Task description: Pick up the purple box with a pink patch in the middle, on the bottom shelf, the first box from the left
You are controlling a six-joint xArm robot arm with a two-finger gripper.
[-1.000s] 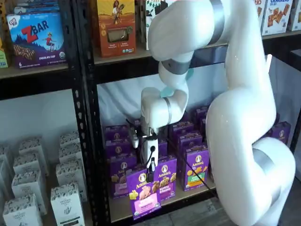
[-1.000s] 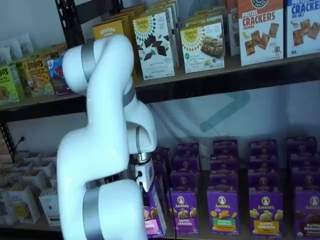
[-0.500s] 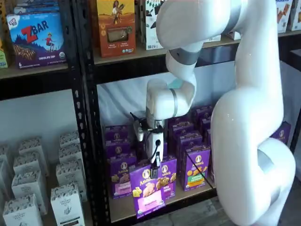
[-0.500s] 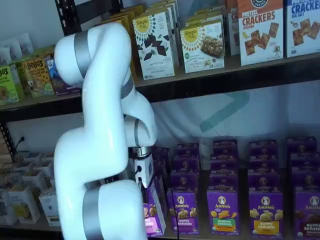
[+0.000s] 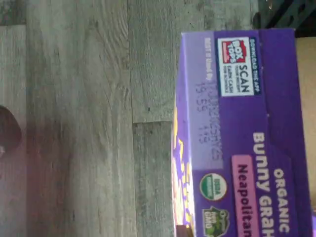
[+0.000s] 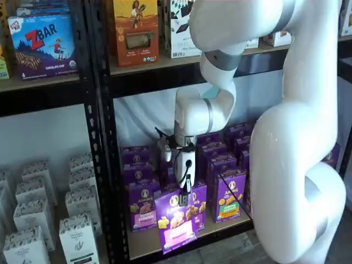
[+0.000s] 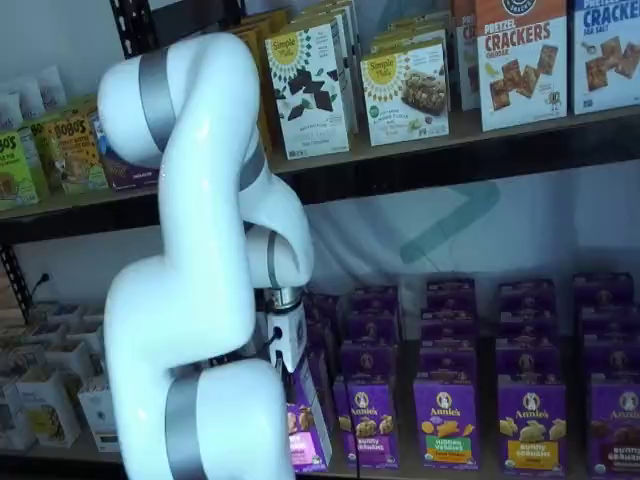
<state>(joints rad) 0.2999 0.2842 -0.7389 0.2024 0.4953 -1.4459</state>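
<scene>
We see the two-finger gripper (image 6: 185,193), white-bodied with black fingers, hanging from the white arm (image 6: 297,137) with those fingers closed on the top edge of the upright purple cardboard box (image 6: 177,220), the one with a round white logo, a brownish snack picture and a pink patch low on its front. The box hangs slightly tilted, out in front of the light tan wooden bottom shelf (image 6: 144,243) with its black rail, and its lower edge dips just below that rail in a shelf view. In the other shelf view the same box (image 7: 307,432) shows edge-on beside the arm, with the gripper body above it (image 7: 290,340). Behind it stand rows of other purple boxes (image 6: 142,205), including one with a green patch (image 6: 230,196). The wrist view looks down on the box's purple top panel (image 5: 247,133) (print reads "BOX TOPS" and "Neapolitan") over grey wood-plank flooring (image 5: 79,123).
</scene>
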